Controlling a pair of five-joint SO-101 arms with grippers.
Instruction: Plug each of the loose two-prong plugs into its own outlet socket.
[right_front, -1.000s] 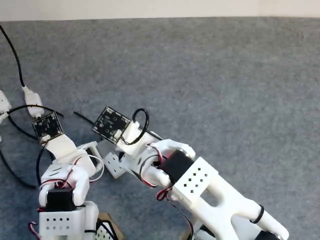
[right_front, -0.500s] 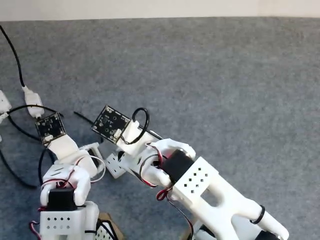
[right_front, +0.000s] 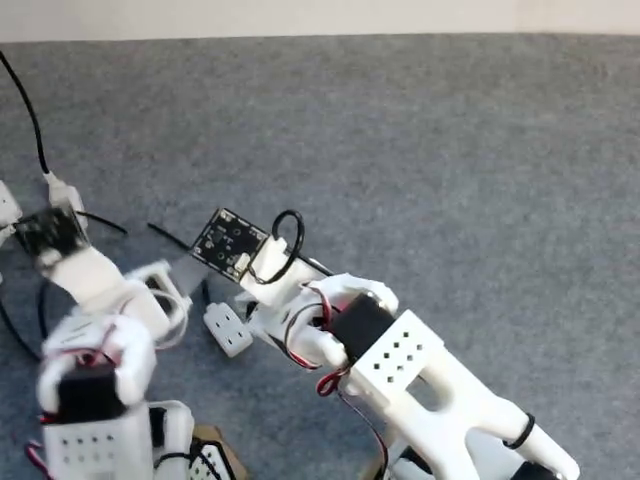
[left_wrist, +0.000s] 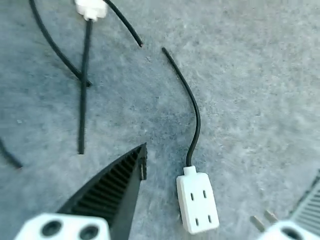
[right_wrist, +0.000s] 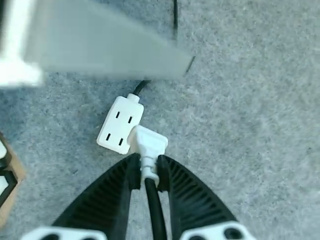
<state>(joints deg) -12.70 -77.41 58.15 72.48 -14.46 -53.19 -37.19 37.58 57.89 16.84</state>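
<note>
We clamp a white plug in our right tool.
The plug hangs near the white socket on the gray bench; our left tool is open and empty.

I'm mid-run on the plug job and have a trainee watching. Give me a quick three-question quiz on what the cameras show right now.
1. True or false: the right gripper is shut on a white plug.
2. How many slots does the outlet socket show on its face? A) two B) four C) six
3. Fill in: the socket's cord is ___ in colour.
Key: 1 true; 2 B; 3 black.
</note>
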